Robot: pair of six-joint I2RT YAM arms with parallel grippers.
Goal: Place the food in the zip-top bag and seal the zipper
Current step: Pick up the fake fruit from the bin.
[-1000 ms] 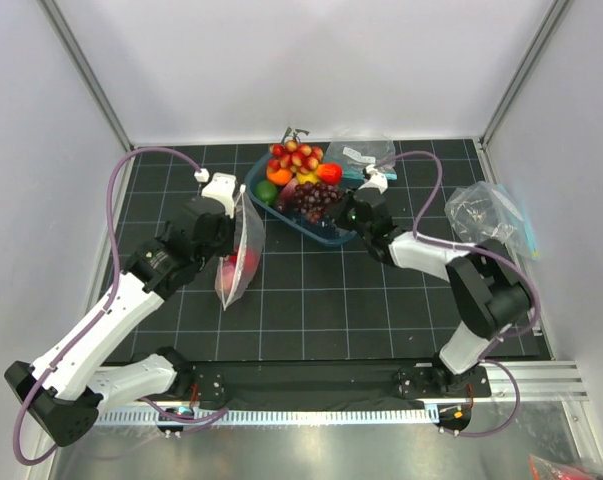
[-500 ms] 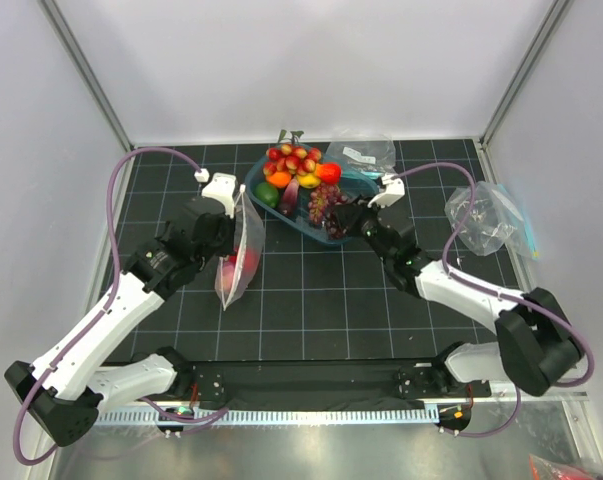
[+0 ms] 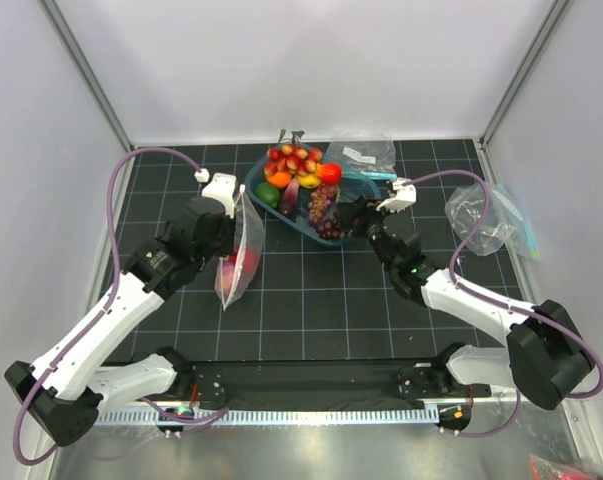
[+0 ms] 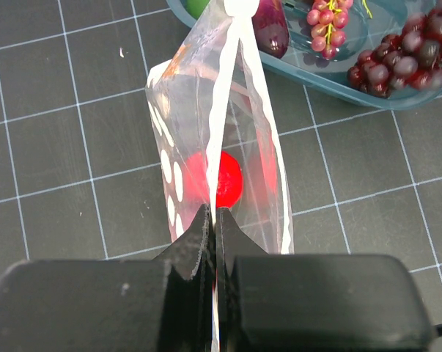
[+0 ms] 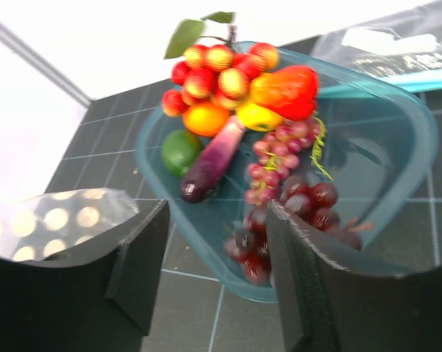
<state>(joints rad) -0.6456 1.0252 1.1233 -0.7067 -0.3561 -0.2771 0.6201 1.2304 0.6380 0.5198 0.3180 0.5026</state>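
Observation:
My left gripper [image 3: 224,237] is shut on the mouth edge of the zip-top bag [image 3: 238,255], a clear pouch with white dots that hangs below it. In the left wrist view the jaws [image 4: 215,220] pinch the zipper [image 4: 222,125]. The bag [image 4: 169,147] gapes open and holds a red tomato [image 4: 224,180]. My right gripper [image 3: 351,216] is open at the blue tray's [image 3: 281,218] near right edge. The dark grape bunch [image 5: 301,209] lies in the tray [image 5: 396,191] just beyond my gripper [image 5: 217,220], untouched. An elongated purple eggplant [image 5: 210,161] lies in the tray too.
The tray also holds a red-yellow berry cluster [image 3: 293,158], a lime [image 3: 267,192], a pink grape bunch [image 3: 322,203] and a red pepper [image 3: 329,172]. Plain clear bags lie behind the tray [image 3: 363,152] and at the right wall [image 3: 486,215].
My right gripper has opened, and its arm has swung its elbow toward the near side. The dark grape bunch has shifted toward the tray's near right edge. The left arm and bag have not moved.

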